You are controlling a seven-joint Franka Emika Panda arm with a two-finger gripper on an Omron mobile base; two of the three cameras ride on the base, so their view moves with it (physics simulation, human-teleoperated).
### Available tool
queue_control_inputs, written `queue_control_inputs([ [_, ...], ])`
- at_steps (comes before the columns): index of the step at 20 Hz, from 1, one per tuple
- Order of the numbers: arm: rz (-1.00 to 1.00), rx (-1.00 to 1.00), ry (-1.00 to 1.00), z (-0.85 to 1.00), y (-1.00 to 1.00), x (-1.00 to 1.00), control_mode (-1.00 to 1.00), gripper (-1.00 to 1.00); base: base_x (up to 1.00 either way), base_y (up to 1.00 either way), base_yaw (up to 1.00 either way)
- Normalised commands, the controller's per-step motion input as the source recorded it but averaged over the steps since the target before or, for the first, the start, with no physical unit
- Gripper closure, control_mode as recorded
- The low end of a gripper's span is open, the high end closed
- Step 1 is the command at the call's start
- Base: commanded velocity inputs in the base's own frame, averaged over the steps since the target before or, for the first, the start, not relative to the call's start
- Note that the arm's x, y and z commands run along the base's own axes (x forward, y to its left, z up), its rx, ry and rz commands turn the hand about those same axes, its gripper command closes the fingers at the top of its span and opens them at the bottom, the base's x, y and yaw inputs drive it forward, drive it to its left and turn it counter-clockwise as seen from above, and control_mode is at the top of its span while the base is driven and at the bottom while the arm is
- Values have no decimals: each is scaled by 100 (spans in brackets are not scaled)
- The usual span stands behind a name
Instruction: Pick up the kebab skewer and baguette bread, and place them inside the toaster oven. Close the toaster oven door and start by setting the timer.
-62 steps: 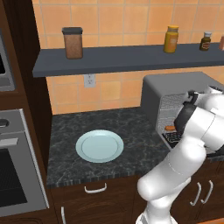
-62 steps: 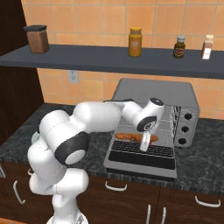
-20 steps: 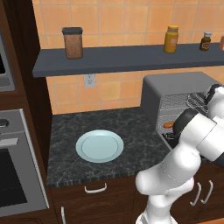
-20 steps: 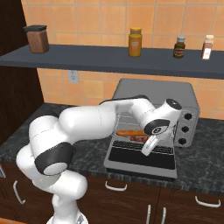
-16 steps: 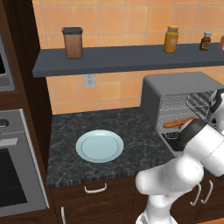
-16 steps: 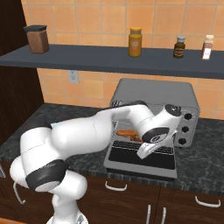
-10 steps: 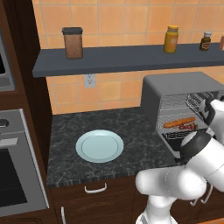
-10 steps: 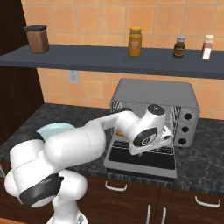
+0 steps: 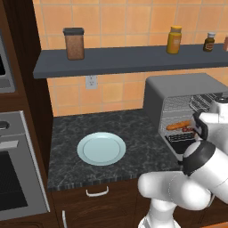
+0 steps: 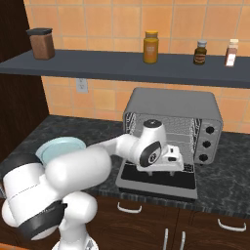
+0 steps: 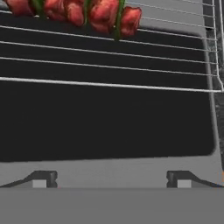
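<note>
Left base view: pale blue plate (image 9: 101,148) beside open toaster oven (image 9: 178,95).

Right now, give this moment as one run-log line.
kebab skewer: on rack | baguette bread: inside toaster oven | toaster oven door: open | gripper: open, empty

So the toaster oven (image 9: 178,104) sits at the right end of the dark speckled counter (image 9: 133,133), open at the front with its wire racks showing. The baguette bread (image 9: 179,125) lies on a rack inside, and there's a bit of dark red just to its right that could be the kebab skewer, too small to be sure. The white arm (image 9: 200,169) curls up in front of the oven's right side and hides the rest. A pale blue plate (image 9: 101,148) sits on the counter to the left. On the shelf (image 9: 124,62) above: a brown canister (image 9: 74,43) at left, a yellow jar (image 9: 174,39) and a small dark bottle (image 9: 209,42) at right.
</note>
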Motion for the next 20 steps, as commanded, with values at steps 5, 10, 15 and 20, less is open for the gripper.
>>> queue_control_inputs([
  [5,-40,-10,1,-12,0,7,-100,-100,0,0,0],
  [10,-31,-7,1,-10,0,5,-100,-100,0,0,0],
  [15,-13,-4,0,-9,-1,2,-100,-100,0,0,0],
  [20,-9,-5,0,-17,1,0,-100,-100,0,0,0],
])
